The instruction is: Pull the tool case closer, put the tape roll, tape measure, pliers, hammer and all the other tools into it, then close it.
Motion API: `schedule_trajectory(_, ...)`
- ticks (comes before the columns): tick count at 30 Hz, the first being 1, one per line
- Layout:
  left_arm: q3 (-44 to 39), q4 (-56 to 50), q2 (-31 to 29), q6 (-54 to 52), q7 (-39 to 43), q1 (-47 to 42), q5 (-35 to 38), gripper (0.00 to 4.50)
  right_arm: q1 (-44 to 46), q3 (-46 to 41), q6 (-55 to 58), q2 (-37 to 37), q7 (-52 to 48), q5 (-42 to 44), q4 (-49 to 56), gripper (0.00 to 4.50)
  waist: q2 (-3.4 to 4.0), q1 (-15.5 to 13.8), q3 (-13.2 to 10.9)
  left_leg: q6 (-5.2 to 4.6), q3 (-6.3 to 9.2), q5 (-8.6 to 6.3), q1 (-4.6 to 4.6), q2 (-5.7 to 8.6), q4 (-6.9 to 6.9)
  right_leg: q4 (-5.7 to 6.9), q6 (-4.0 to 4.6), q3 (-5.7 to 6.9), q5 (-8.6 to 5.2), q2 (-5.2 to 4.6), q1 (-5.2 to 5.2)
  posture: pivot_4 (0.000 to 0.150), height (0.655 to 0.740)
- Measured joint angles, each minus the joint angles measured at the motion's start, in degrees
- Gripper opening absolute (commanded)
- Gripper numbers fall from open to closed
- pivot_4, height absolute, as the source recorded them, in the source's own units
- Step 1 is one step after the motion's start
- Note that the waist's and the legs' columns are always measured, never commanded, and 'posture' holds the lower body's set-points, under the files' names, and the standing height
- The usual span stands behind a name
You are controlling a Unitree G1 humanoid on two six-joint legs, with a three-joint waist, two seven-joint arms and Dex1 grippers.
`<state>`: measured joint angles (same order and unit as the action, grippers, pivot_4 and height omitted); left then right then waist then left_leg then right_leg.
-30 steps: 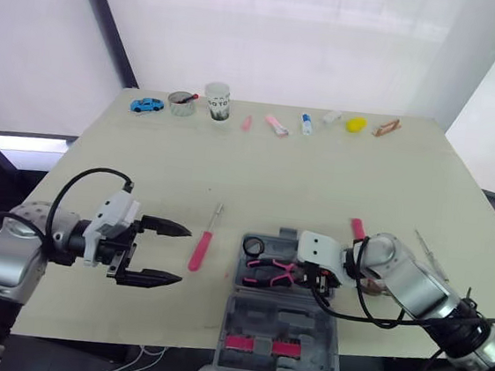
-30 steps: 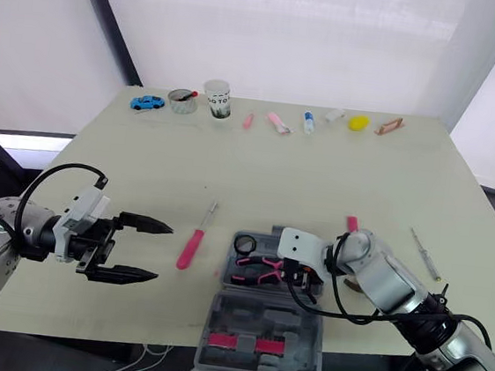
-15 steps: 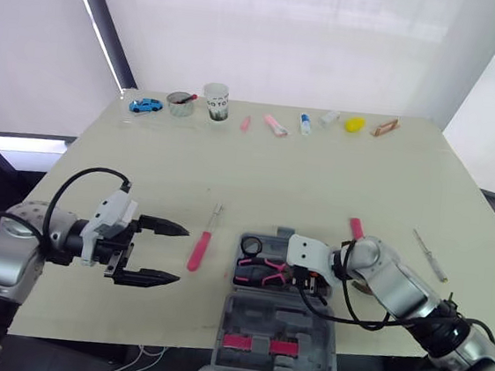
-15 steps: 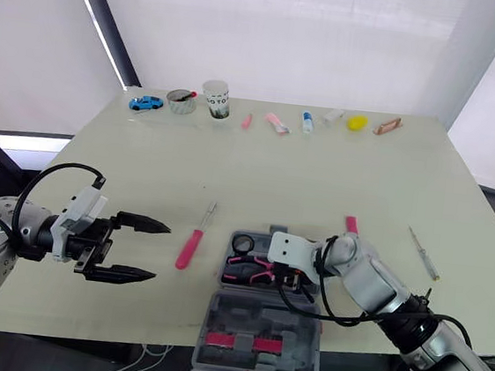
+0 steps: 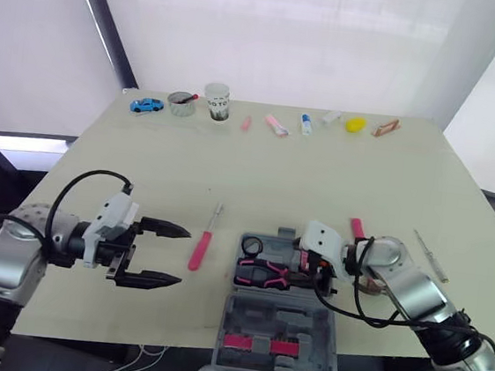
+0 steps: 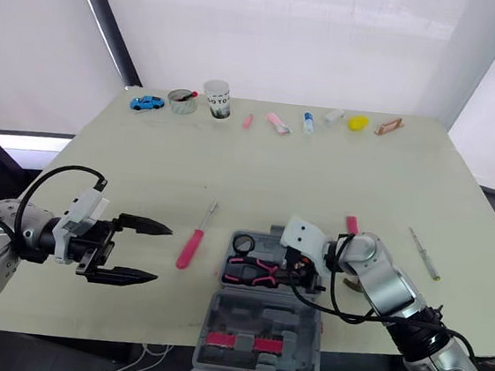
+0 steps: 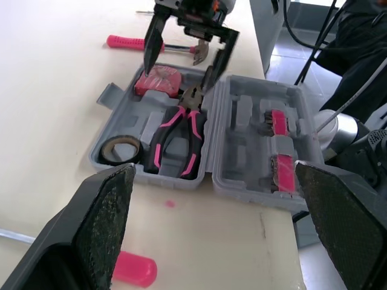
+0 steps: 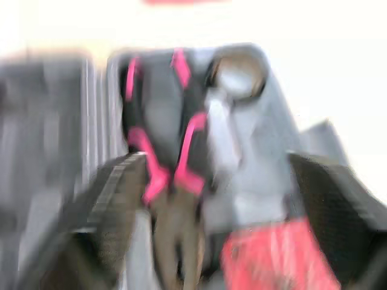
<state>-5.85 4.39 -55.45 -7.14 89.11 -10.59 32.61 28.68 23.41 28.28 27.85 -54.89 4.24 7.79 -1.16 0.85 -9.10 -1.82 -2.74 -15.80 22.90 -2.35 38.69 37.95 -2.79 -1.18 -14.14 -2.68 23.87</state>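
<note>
Both arms wear smooth silver-grey shells, rounded like polished tubes, the left arm (image 5: 6, 253) and the right arm (image 5: 409, 291) alike. A thin black cable (image 5: 98, 171) loops off the left forearm, and a second cable (image 5: 375, 321) curls under the right wrist. Each wrist ends in a white boxy housing (image 5: 111, 220). From these the left gripper (image 5: 185, 254) and right gripper (image 7: 180, 75) carry two black tapering fingers (image 7: 106, 226) with a rough, grainy face.

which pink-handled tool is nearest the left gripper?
The screwdriver, on the table beside the left gripper. The pliers lie in the case; the hammer lies beyond it.
</note>
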Motion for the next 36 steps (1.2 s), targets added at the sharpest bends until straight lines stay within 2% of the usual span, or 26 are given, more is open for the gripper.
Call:
schedule_trajectory(3,0.4,0.0,0.4,0.0,0.0,-0.5,-0.4,4.5,-0.6,-0.2,-3.4,-1.6,0.4,0.4,-2.2,1.1,0.0,0.0,0.0,0.0,-0.01,0.0,0.0,0.0,0.0,-0.02,0.0,0.0,0.0,-0.01,-0.01,0.15,0.74)
schedule_trajectory(4,0.5,0.0,0.6,0.1,0.0,-0.6,-0.6,4.5,-1.0,-0.2,-4.8,-2.3,0.4,0.4,-4.1,0.46,0.0,-0.1,0.0,0.0,-0.02,0.0,0.0,0.01,0.01,-0.03,-0.01,-0.01,0.0,-0.02,-0.02,0.15,0.74)
schedule_trajectory(5,0.5,0.0,0.7,0.1,0.0,-0.6,-0.7,4.5,-1.2,-0.2,-5.3,-2.4,0.4,0.4,-4.7,0.09,0.0,-0.1,0.0,0.0,-0.02,0.0,0.01,0.01,0.01,-0.03,-0.01,-0.01,0.0,-0.02,-0.02,0.15,0.74)
schedule_trajectory(6,0.6,0.0,0.7,0.1,0.0,-0.6,-0.9,4.5,-1.3,-0.2,-6.6,-2.6,0.4,0.3,-6.0,0.02,0.0,-0.1,0.0,0.0,-0.02,0.0,0.01,0.01,0.01,-0.03,-0.01,-0.01,0.0,-0.02,-0.02,0.15,0.74)
schedule_trajectory(18,0.7,0.0,1.2,0.1,0.0,-0.5,-0.9,4.5,-2.0,1.1,-15.4,-5.9,1.5,-3.5,-17.1,0.02,0.0,0.0,0.0,0.0,-0.02,0.0,-0.01,0.0,0.01,-0.01,0.0,-0.01,0.0,-0.01,-0.03,0.15,0.74)
schedule_trajectory(28,0.7,0.0,1.2,0.1,0.0,-0.5,-0.9,4.5,-3.1,1.4,-19.9,-6.8,1.5,-4.9,-21.5,0.02,-0.25,0.0,0.3,0.0,-0.01,0.0,-0.31,0.0,0.01,0.0,0.01,0.0,0.0,-0.01,-0.29,0.15,0.74)
schedule_trajectory(32,0.7,0.0,1.2,0.1,0.0,-0.5,-0.9,4.5,-2.9,1.7,-21.4,-7.7,1.7,-6.4,-23.6,0.02,-0.45,0.0,0.8,0.0,0.0,0.0,-0.59,-0.02,0.0,0.0,0.17,-0.06,-0.1,-0.01,-0.48,0.15,0.74)
schedule_trajectory(36,0.6,0.0,1.2,0.1,0.0,-0.5,-0.9,4.5,-1.9,2.9,-22.8,-8.4,2.1,-8.8,-26.3,0.02,-0.53,0.0,1.3,0.0,0.0,-0.01,-1.52,-0.04,-0.2,-0.1,0.28,-0.12,-0.2,-0.02,-1.23,0.15,0.74)
